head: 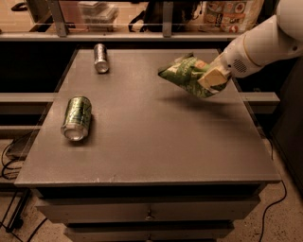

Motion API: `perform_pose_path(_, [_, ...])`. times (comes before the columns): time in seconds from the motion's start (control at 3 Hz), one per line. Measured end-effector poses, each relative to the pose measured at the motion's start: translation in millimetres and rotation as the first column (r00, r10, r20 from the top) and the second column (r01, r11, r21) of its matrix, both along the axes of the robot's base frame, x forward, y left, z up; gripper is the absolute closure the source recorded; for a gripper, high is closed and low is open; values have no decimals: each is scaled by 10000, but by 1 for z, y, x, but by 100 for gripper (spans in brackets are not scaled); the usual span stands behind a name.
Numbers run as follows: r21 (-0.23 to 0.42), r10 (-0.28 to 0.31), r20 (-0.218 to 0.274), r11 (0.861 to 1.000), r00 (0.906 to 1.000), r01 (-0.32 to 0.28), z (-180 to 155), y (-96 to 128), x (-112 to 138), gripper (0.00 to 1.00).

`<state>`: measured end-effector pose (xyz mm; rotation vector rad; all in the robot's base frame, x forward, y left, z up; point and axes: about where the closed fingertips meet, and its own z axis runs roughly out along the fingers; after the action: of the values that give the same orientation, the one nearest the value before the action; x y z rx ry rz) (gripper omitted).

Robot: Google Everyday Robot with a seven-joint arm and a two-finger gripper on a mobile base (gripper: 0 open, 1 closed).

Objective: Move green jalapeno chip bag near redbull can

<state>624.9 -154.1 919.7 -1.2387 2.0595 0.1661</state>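
The green jalapeno chip bag is a crinkly green foil bag held up off the grey table at its right side. My gripper is shut on the bag's right end, at the end of my white arm that reaches in from the upper right. The bag's shadow lies on the table below it. The redbull can is a slim silver can lying on its side at the table's far left, well left of the bag.
A fatter green-patterned can lies on its side at the table's left middle. A shelf with packages runs behind the table. Drawers sit under the table's front edge. Cables lie on the floor at both sides.
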Motion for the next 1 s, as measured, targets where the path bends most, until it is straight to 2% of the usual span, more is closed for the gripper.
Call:
perform_pose_path(0.33, [287,502,648,9982,9966,-522,38,16,23,100])
perform_pose_path(0.67, [359,507,522,9980,9973,-526,32,21,24,100])
perform_pose_path(1.0, [625,697,738,9953,9948,-744,32,46,36,100])
